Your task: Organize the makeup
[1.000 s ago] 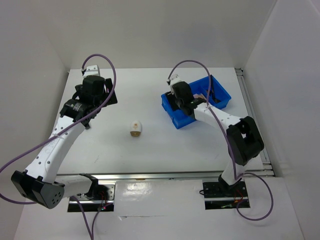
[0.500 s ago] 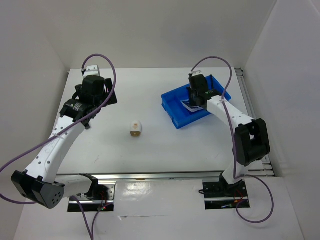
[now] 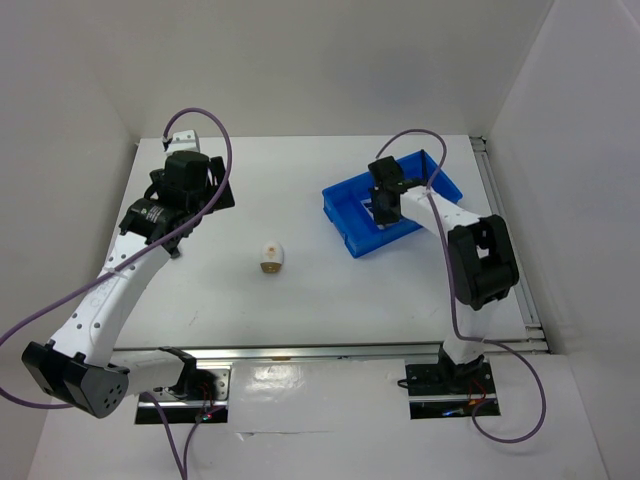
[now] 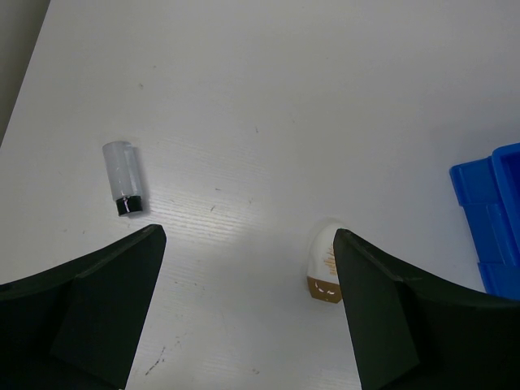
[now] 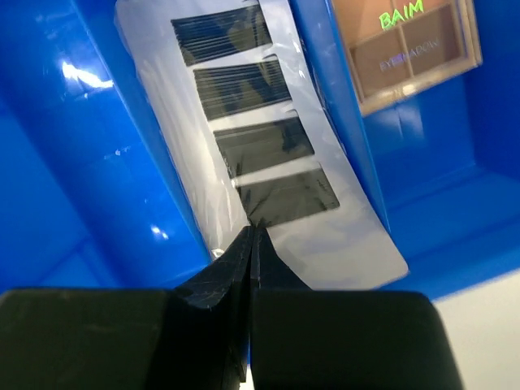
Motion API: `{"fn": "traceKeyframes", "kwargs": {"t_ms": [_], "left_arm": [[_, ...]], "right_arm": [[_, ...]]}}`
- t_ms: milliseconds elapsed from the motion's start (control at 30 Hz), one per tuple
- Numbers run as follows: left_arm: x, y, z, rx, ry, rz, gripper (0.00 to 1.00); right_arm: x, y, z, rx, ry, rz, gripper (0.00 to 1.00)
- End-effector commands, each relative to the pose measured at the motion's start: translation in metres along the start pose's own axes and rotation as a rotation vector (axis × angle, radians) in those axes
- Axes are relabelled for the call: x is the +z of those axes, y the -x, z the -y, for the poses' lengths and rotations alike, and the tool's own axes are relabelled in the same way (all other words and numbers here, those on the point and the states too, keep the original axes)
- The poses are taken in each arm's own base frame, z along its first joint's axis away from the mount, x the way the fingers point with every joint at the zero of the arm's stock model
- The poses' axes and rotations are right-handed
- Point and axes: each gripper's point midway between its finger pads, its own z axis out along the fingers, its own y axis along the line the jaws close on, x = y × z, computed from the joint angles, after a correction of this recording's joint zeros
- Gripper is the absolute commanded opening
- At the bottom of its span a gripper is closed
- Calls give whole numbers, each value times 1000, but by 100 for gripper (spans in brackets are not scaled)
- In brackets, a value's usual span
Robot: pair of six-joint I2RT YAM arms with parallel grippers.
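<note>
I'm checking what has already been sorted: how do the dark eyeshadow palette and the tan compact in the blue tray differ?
The palette is long and grey with four dark pans in a row; the compact is tan with brown pans and green lettering. The right tool, shut, has its tips over the palette's near end; the compact lies apart, beyond a divider. Both are in the blue tray.
</note>
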Motion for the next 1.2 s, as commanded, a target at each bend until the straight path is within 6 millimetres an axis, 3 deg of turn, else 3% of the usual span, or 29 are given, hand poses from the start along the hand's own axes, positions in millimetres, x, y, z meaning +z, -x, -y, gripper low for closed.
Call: {"fn": "traceKeyframes", "kwargs": {"t_ms": [0,133,233,300,367,433,467,533,567,600,700,733,867,1033,1167], "left_arm": [[-7,12,-2,-31,-3,46,99],[-7,12,-2,-31,-3,46,99],[-9,15,-2,-35,-6,53,99],[-8,17,0,-35,-6,54,99],[-8,17,0,-35,-6,53,99],[-8,17,0,-35,-6,53,99],[-9,20,0,-39,-10,61,99],[-9,20,0,-39,-10,61,99],[-9,20,0,-39,-10,61,99],[-9,20,0,-39,-10,61,99],[-14,22,-9,-75,33,75,99],[-18,23,-15,-97,56,86,99],[-42,41,-37,-169,94,206,100],[-45,39,-45,-173,131,210,100],[-42,36,-41,-167,116,195,100]], "right_arm": [[-2,13,0,19,-9,3,0],[-8,36,-4,13,-14,56,0],[-49,83,-15,36,33,216,0],[-70,104,-22,44,67,288,4],[-96,127,-41,53,133,372,17],[-117,132,-69,31,234,408,31],[-125,135,-83,28,279,421,51],[-131,121,-125,-26,402,391,70],[-122,110,-146,-43,452,354,84],[-115,102,-158,-49,461,326,88],[-101,78,-197,-70,492,246,94],[-85,59,-214,-97,493,189,95],[-70,28,-252,-125,532,108,98],[-55,-1,-292,-132,574,39,100],[-40,-18,-310,-134,538,-3,100]]}}
